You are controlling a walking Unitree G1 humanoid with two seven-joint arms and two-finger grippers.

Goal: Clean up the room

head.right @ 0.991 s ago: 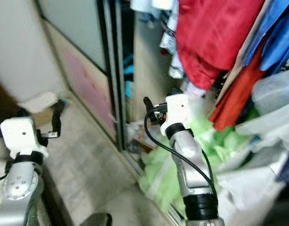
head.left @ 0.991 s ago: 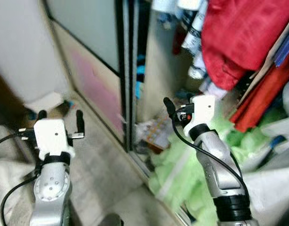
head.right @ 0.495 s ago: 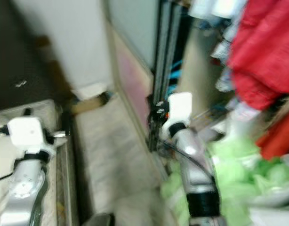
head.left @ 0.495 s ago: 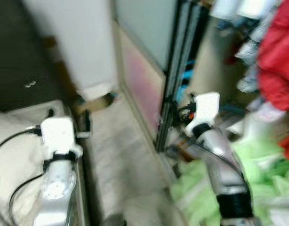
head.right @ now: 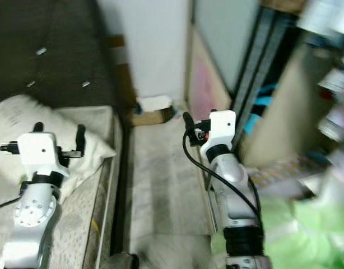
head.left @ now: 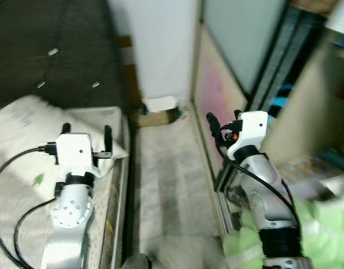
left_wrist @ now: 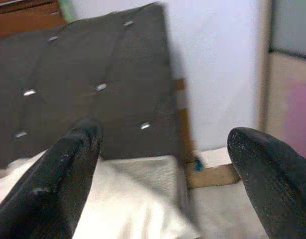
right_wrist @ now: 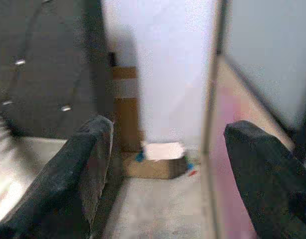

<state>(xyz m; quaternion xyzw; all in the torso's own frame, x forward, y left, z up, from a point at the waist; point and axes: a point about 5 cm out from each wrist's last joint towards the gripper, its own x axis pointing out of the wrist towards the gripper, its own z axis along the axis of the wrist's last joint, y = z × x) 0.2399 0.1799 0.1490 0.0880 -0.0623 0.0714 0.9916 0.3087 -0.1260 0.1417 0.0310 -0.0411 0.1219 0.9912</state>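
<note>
You are looking down a narrow strip of floor [head.left: 166,185] with both arms raised. The left gripper [head.left: 87,134] is hovering over the bed [head.left: 26,185], its fingers spread and holding nothing. The right gripper [head.left: 223,124] is hanging over the floor beside the sliding wardrobe door [head.left: 217,95]. In the head views you are seeing both black fingers of it, one partly hidden; the right wrist view is showing both fingers [right_wrist: 85,164] standing well apart, nothing between them.

The head views are giving you the blurred green heap [head.left: 284,246] at about 5 o'clock, by the open wardrobe. The wrist views are looking the other way, toward the dark padded headboard [left_wrist: 93,84] and the white wall [right_wrist: 163,64].

A white pillow [head.right: 26,129] is lying on the bed at 9 o'clock, under and just beyond the left gripper. A small cardboard box [head.left: 155,115] with something white on top is sitting at 12 o'clock, at the far end of the floor strip against the wall. In the right wrist view that box [right_wrist: 155,162] is lying ahead between the two fingers, well apart from them. The bed edge is running along the floor strip's left side, the door track along its right.
</note>
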